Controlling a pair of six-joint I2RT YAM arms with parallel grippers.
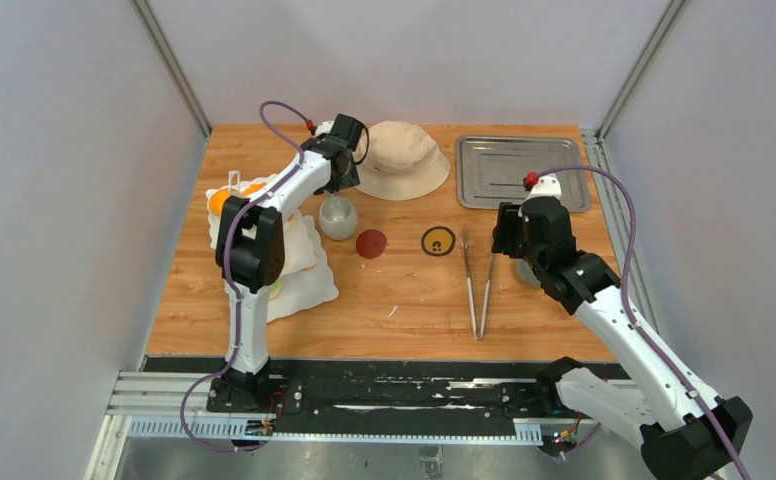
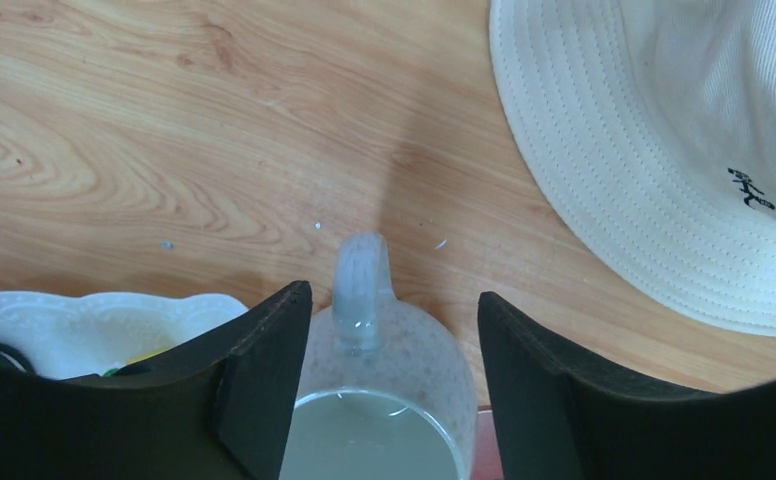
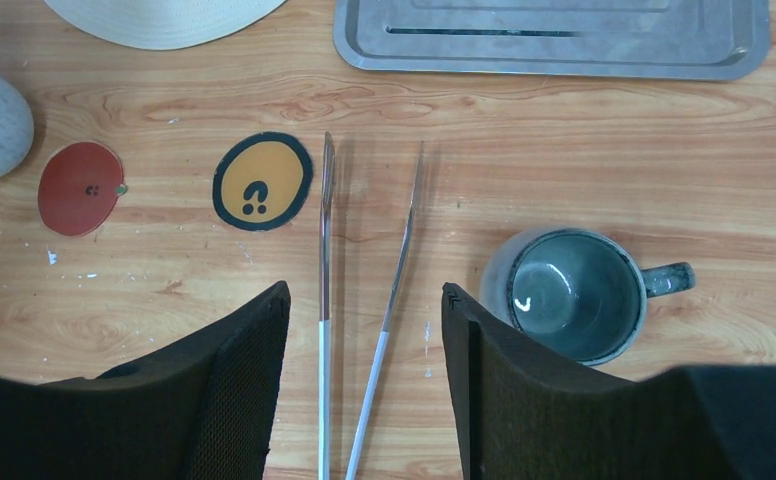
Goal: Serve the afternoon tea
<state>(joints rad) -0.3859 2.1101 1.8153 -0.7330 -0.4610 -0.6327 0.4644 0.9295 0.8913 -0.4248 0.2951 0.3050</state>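
A white speckled mug (image 2: 384, 390) stands on the wooden table with its handle pointing away. My left gripper (image 2: 394, 310) is open, with one jaw on each side of the mug. The top view shows this mug (image 1: 338, 217) just below my left gripper (image 1: 336, 180). The white wavy-edged stand (image 1: 309, 285) is at the left, with orange pastries (image 1: 222, 199) on it. My right gripper (image 3: 364, 300) is open and empty above the metal tongs (image 3: 325, 250). The grey mug (image 3: 574, 295) sits to its right, handle to the right.
A beige bucket hat (image 1: 401, 158) lies at the back centre. A metal tray (image 1: 521, 170) is at the back right. A red coaster (image 1: 371, 243) and a yellow coaster (image 1: 438, 240) lie mid-table. The tongs (image 1: 479, 285) point towards the back edge.
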